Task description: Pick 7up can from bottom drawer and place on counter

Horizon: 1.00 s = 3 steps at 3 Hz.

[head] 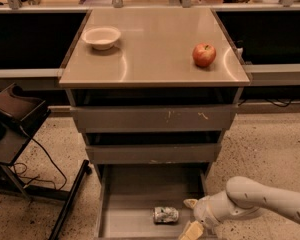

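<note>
The 7up can (165, 214) lies on its side on the floor of the open bottom drawer (130, 204), near the drawer's front. My gripper (191, 217) reaches in from the right at the end of the white arm. It is open, with one fingertip (190, 203) just right of the can and the other (191, 230) lower, at the frame's bottom edge. It holds nothing and sits a short gap to the right of the can. The tan counter (155, 49) tops the cabinet above.
A white bowl (101, 37) sits at the counter's back left and a red apple (204, 55) at its right. Two shallower drawers (152, 118) stand slightly open above. A dark stand with cables (15, 119) is to the left on the speckled floor.
</note>
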Motion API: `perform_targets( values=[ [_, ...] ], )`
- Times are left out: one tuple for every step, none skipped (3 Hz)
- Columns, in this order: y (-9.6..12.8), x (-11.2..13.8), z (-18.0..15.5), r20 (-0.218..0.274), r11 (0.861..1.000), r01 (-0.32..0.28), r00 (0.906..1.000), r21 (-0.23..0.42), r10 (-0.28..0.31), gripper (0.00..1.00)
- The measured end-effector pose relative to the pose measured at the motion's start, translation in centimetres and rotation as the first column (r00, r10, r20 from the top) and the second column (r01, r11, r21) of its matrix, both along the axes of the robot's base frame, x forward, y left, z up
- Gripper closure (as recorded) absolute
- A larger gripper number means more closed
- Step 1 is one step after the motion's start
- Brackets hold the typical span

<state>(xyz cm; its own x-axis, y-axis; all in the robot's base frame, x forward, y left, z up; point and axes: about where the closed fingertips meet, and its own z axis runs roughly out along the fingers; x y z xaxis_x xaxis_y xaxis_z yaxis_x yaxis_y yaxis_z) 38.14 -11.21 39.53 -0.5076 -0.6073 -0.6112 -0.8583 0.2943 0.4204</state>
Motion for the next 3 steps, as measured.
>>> perform_targets(
  values=[
    [1.1, 2.8, 0.7, 0.115, 0.988, 0.144, 0.9820, 0.062, -0.150, 0.00],
    [-0.1, 7.6, 3.5, 0.266, 0.933, 0.330, 0.8952, 0.146, -0.358, 0.00],
    [-1.2, 9.2, 4.1, 0.313, 0.908, 0.394, 0.8519, 0.146, -0.420, 0.00]
  ],
)
